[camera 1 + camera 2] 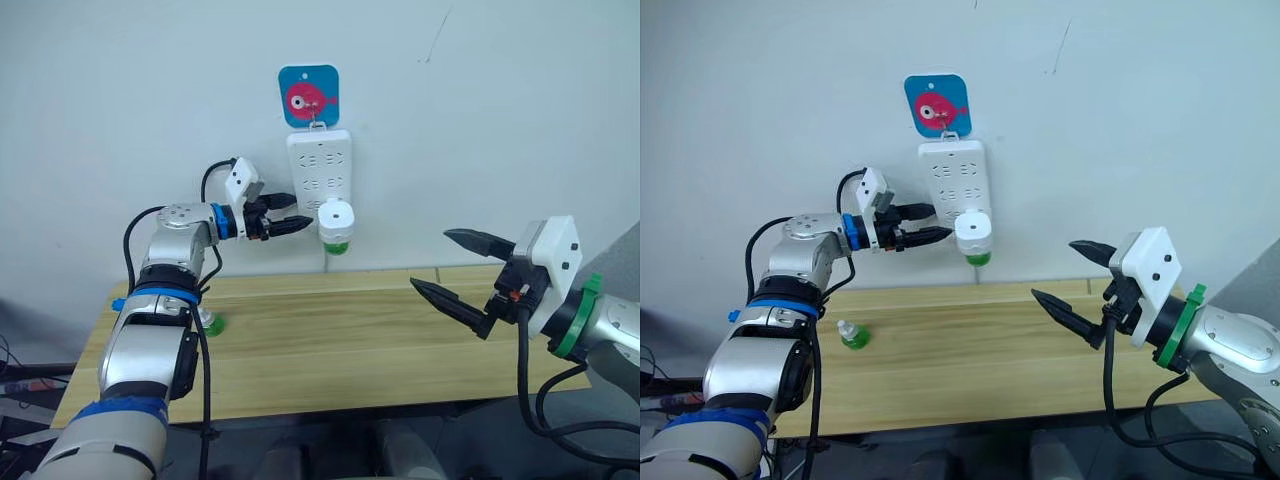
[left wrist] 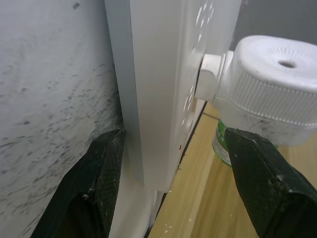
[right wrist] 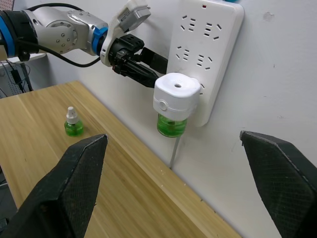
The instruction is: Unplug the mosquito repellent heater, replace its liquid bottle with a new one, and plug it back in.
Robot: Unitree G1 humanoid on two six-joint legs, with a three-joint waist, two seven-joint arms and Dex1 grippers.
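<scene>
Right pincer (image 1: 452, 262), low at the frame's right, gapes wide and holds nothing above the worktop (image 1: 350, 340). At centre, the heater (image 1: 335, 221) sits plugged into the power strip (image 1: 318, 170), its bottle (image 1: 337, 245) beneath. Likely light, rigid, smooth plastic; best gripped across its ribbed sides. Left pincer (image 1: 300, 220) reaches level, open, straddling the strip's edge beside it. New bottle (image 1: 851, 335) stands lower left.

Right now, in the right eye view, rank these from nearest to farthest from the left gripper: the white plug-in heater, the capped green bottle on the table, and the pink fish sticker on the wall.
1. White rounded plug-in heater: just off the fingertips of the left gripper, plugged into the white power strip.
2. Blue-and-pink fish sticker: on the wall, above the strip.
3. Small green bottle with white cap: down on the wooden table.
</scene>
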